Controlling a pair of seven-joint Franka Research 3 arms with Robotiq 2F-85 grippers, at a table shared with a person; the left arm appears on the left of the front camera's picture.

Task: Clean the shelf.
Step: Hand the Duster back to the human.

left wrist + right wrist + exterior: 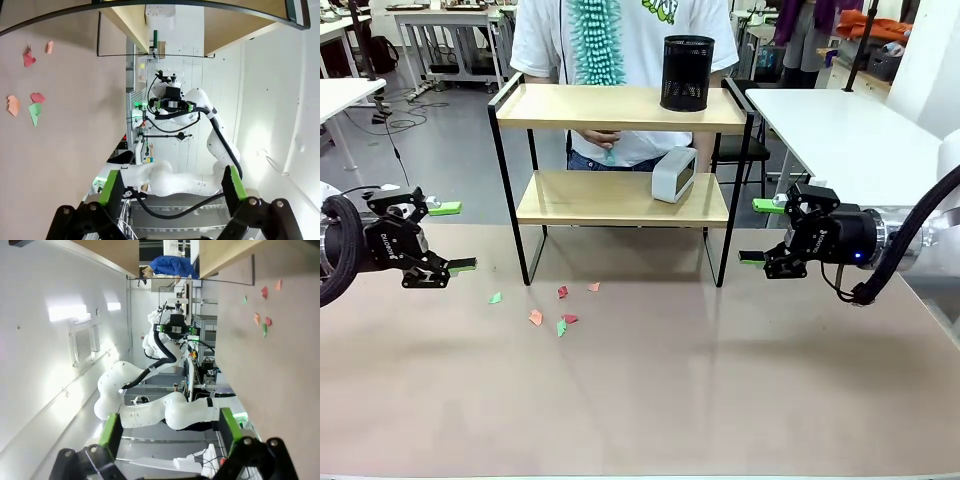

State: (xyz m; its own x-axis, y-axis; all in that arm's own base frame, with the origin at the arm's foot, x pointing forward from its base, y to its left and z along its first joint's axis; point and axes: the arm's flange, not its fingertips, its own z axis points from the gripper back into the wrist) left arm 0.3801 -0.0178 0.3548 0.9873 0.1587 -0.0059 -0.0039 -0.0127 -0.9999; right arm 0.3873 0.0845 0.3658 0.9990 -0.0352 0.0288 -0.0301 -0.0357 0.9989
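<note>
The shelf [620, 150] stands near the far edge of the desk [650, 400], roughly midway between its left and right sides. A black mesh cup [687, 72] sits toward the right end of the top board, and a small white clock [674, 174] leans toward the right end of the lower board. A person stands behind the shelf holding a teal duster [597, 40] above the top board's left half. Small paper scraps [555, 310] lie on the desk just in front of the shelf's left legs.

The left gripper [450, 238] hovers off the shelf's left side with its jaws wide and nothing between them; the right gripper [760, 232] hovers off the right side, likewise open and empty.

The boards likely need clearing before dusting — so the right gripper, being nearer, seems best placed to lift the cup or clock. It should come in level between the frame posts, grip the cup low on its wall, and lift straight up to avoid tipping it.
</note>
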